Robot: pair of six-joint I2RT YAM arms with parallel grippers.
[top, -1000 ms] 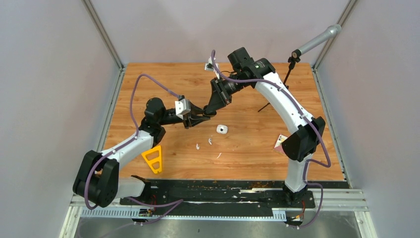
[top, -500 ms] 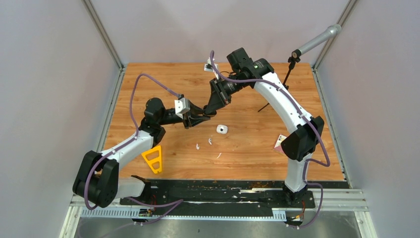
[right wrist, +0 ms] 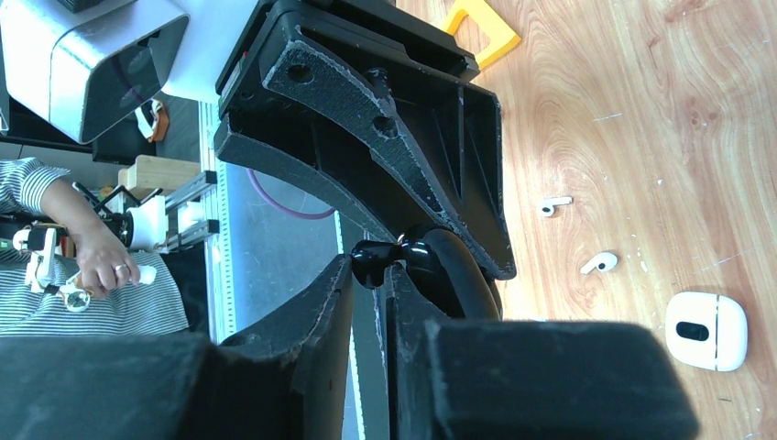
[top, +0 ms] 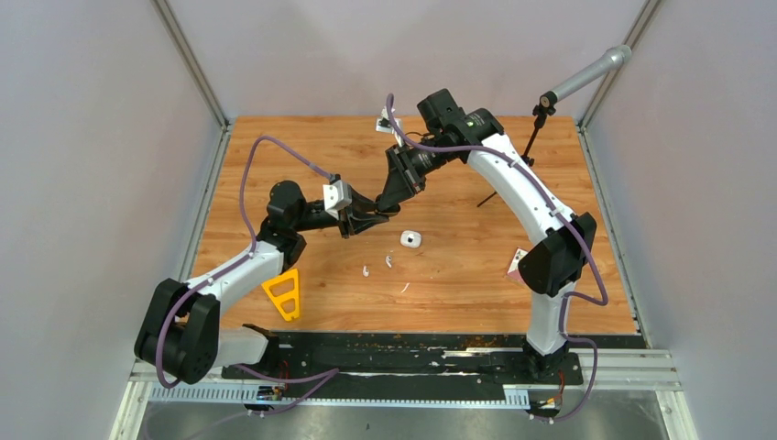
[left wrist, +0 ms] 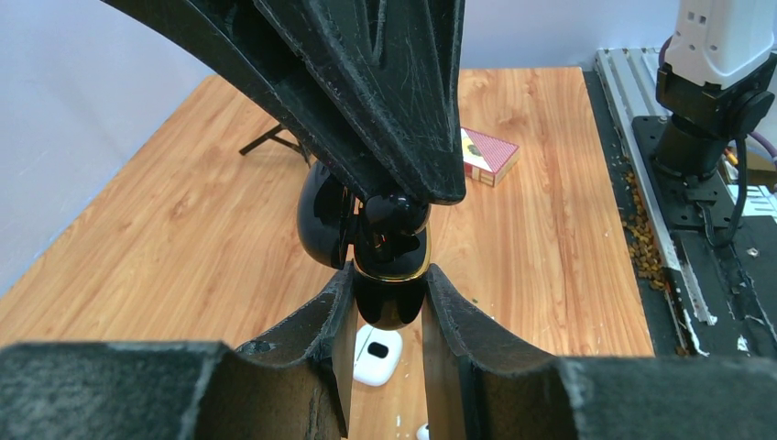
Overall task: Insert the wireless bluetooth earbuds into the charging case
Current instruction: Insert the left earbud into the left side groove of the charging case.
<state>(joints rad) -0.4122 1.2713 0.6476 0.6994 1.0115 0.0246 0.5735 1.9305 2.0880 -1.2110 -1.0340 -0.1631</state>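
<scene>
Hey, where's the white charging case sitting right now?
Top view: the white charging case lies on the table, just near-right of the left gripper, with two white earbuds on its near-left.

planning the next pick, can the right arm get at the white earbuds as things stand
Probably not yet: the right arm has its jaws shut on a black earbud at the black case. The white earbuds lie uncovered.

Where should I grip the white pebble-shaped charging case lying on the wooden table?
Probably across two opposite rounded side walls, coming straight down from above. The white pebble-shaped charging case lies flat on the wooden table with its dark-marked face up, and there is bare wood beside it for the jaws.
</scene>
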